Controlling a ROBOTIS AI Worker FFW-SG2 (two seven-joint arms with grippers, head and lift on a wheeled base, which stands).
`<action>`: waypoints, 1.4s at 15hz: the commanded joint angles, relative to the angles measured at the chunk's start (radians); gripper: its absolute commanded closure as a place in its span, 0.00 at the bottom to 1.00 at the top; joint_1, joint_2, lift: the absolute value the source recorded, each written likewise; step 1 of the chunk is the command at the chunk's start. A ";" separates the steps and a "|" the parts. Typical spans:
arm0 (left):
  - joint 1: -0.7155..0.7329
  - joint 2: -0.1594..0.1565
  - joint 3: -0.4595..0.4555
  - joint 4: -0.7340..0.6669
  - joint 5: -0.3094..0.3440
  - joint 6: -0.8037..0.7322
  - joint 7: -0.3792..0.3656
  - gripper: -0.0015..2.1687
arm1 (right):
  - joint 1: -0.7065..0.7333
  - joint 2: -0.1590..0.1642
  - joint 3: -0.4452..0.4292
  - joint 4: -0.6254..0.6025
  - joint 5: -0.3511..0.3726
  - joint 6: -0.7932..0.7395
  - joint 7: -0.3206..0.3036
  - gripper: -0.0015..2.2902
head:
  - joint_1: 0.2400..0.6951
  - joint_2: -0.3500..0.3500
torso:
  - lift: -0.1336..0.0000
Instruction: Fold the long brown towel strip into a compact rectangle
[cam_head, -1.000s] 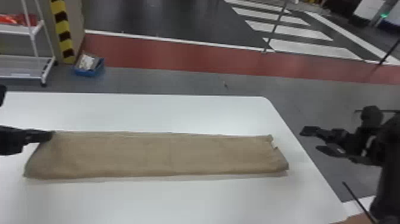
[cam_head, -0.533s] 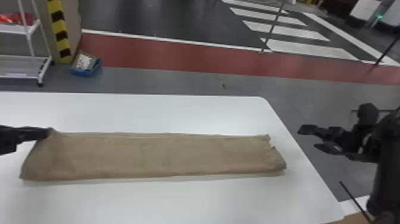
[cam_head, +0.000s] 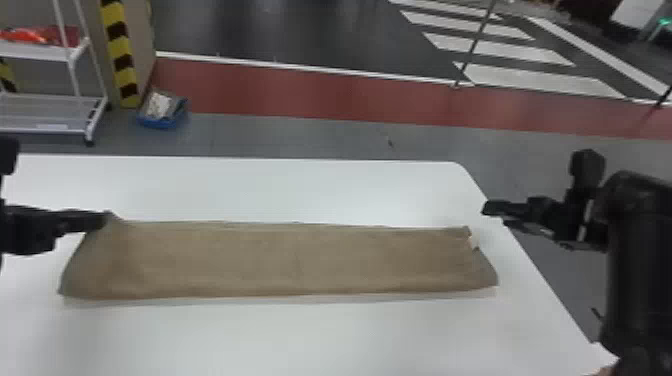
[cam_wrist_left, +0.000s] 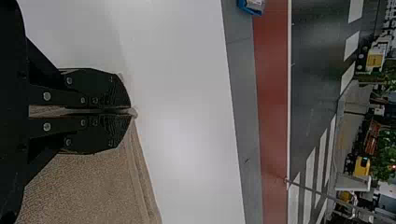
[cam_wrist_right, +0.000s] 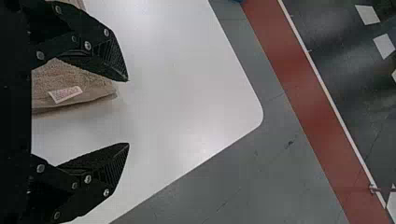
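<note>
We have the towel (cam_head: 295, 260) laid as a long strip across the tabletop (cam_head: 325, 340), with its left far corner clamped in the left tool (cam_wrist_left: 130, 111), whose fingers are pressed together on the cloth. The right tool (cam_wrist_right: 128, 112) has its fingers well apart, near the strip's right end, where a white tag (cam_wrist_right: 65, 94) shows, and holds nothing.

We judge that we are at the stage of squaring the strip or starting to shorten it. Next, we probably need to bring the right tool onto the right far corner and pinch it, so we can level the far edge before doubling the length over.
</note>
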 joint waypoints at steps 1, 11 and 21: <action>0.000 0.003 0.000 -0.001 0.001 -0.003 -0.002 0.50 | 0.000 0.020 0.026 0.010 0.029 -0.022 0.000 0.21 | 1.00 0.15 | 0.07; 0.003 0.009 -0.004 0.005 0.004 -0.030 -0.002 0.50 | 0.020 0.065 0.092 0.036 0.112 -0.090 0.011 0.31 | 1.00 0.19 | 0.07; 0.008 0.009 -0.004 0.010 0.004 -0.036 -0.002 0.50 | 0.029 0.071 0.098 0.026 0.115 -0.086 0.011 0.33 | 1.00 0.21 | 0.07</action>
